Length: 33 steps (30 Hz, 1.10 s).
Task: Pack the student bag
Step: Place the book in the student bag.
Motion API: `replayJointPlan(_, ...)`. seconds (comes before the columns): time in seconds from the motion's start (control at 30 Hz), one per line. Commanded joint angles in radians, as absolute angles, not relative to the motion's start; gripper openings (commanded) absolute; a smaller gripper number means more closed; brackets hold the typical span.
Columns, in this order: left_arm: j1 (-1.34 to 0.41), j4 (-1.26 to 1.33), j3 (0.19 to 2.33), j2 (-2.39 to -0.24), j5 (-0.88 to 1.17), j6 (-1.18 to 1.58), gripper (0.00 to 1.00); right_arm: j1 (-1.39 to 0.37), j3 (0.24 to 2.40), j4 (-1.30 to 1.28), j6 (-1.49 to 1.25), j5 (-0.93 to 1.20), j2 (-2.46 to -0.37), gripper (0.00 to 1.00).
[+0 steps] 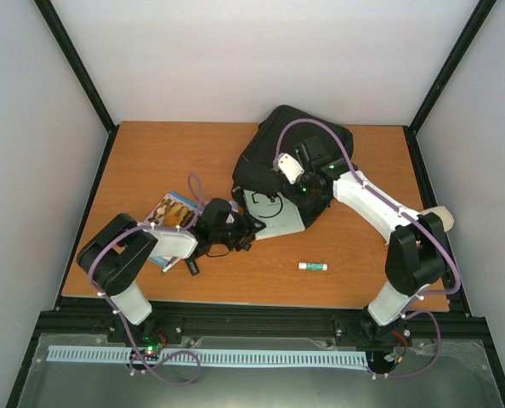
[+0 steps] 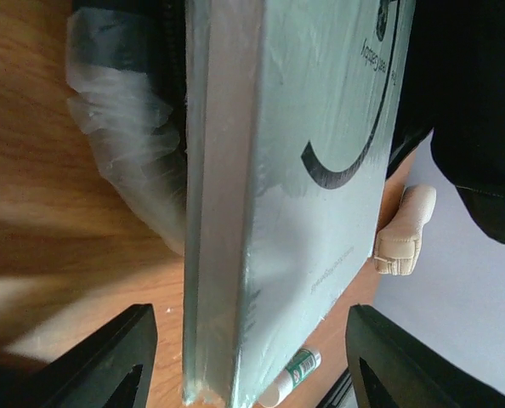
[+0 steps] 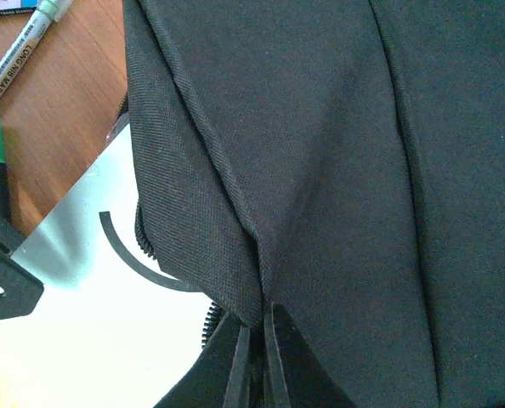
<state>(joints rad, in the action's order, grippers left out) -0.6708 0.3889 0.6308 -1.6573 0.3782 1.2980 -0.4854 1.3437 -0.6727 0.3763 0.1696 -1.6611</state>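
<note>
The student bag (image 1: 297, 144), a large black backpack, lies at the back middle of the table. My right gripper (image 1: 309, 192) is shut on a fold of its fabric (image 3: 235, 255) beside the zipper and holds the flap up, its jaws (image 3: 257, 331) pinched together on the cloth. A pale green book (image 1: 271, 212) lies flat with its far end under that flap. My left gripper (image 1: 249, 224) is at the book's near left corner. In the left wrist view its black fingers (image 2: 108, 361) stand open on either side of the book's edge (image 2: 227, 212), apart from it.
A colourful picture book (image 1: 173, 211) lies under my left arm. A glue stick (image 1: 313, 266) rests on the table near the front right. A marker (image 3: 21, 61) lies on the wood left of the bag, and a clear plastic pouch (image 2: 125, 144) sits beside the green book.
</note>
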Motion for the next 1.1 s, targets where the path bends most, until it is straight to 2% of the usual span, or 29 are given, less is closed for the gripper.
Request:
replayJointPlan(0.0,-0.675,0.535,0.65,-1.721,0.41,1.357,0.59,-0.482,1.376,-0.643,0.372,0.188,-1.673,0.03)
replayJointPlan(0.13,-0.675,0.614,0.659,-1.765,0.444,1.385,0.45,-0.482,1.372,-0.643,0.377,0.184,-1.68,0.03)
replayJointPlan(0.5,-0.675,0.604,0.652,-1.732,0.448,1.333,0.02,-0.48,1.336,-0.625,0.41,0.174,-1.711,0.03)
replayJointPlan(0.53,-0.675,0.604,0.647,-1.729,0.45,1.324,0.01,-0.48,1.336,-0.622,0.412,0.172,-1.72,0.04)
replayJointPlan(0.57,-0.675,0.608,0.644,-1.726,0.455,1.315,0.01,-0.48,1.339,-0.619,0.415,0.172,-1.728,0.1)
replayJointPlan(0.63,-0.675,0.615,0.64,-1.724,0.473,1.298,0.01,-0.48,1.346,-0.617,0.42,0.174,-1.749,0.3)
replayJointPlan(0.73,-0.675,0.619,0.638,-1.72,0.498,1.275,0.01,-0.48,1.36,-0.617,0.431,0.206,-1.787,0.44)
replayJointPlan(0.9,-0.675,0.621,0.648,-1.724,0.536,1.24,0.01,-0.483,1.396,-0.626,0.445,0.292,-1.842,0.55)
replayJointPlan(1.07,-0.674,0.608,0.663,-1.723,0.562,1.21,0.01,-0.497,1.436,-0.644,0.463,0.37,-1.866,0.58)
